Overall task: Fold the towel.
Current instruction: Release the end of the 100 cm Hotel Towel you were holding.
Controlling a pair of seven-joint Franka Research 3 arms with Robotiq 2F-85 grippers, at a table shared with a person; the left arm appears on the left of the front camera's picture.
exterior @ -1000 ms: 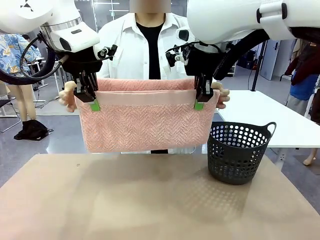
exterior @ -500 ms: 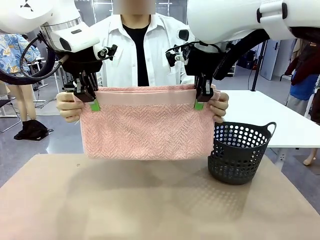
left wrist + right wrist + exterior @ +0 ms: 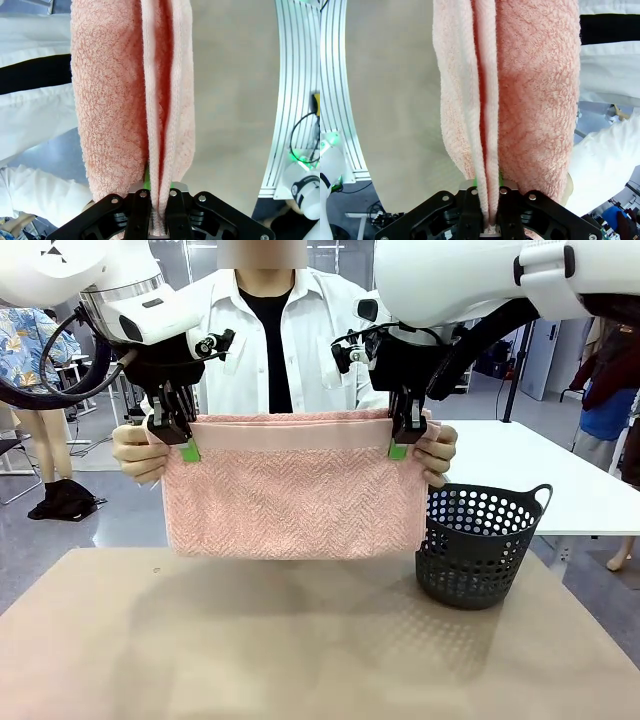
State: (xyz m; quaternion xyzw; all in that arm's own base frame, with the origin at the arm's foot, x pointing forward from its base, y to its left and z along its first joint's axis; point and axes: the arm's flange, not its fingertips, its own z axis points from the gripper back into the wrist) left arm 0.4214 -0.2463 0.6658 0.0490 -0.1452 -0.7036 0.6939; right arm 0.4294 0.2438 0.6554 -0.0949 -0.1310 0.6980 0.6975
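Observation:
The salmon-pink towel [image 3: 292,495] hangs doubled over above the table, its plain band along the top edge. My left gripper [image 3: 177,440] is shut on the towel's top left corner and my right gripper [image 3: 404,438] is shut on its top right corner. A person behind the towel holds its two side edges, one hand [image 3: 138,453] at the left and the other hand [image 3: 437,454] at the right. In the left wrist view the towel [image 3: 135,100] runs up from between my closed fingers. The right wrist view shows the towel [image 3: 510,95] pinched the same way.
A dark perforated basket [image 3: 477,544] stands on the tan table [image 3: 300,650] at the right, just beside the towel's right lower corner. A white table [image 3: 530,480] stands behind it.
The person brought the back layer of the towel down level with the front, and their hands dropped from beside my grippers to the side edges. Both grippers stayed put.

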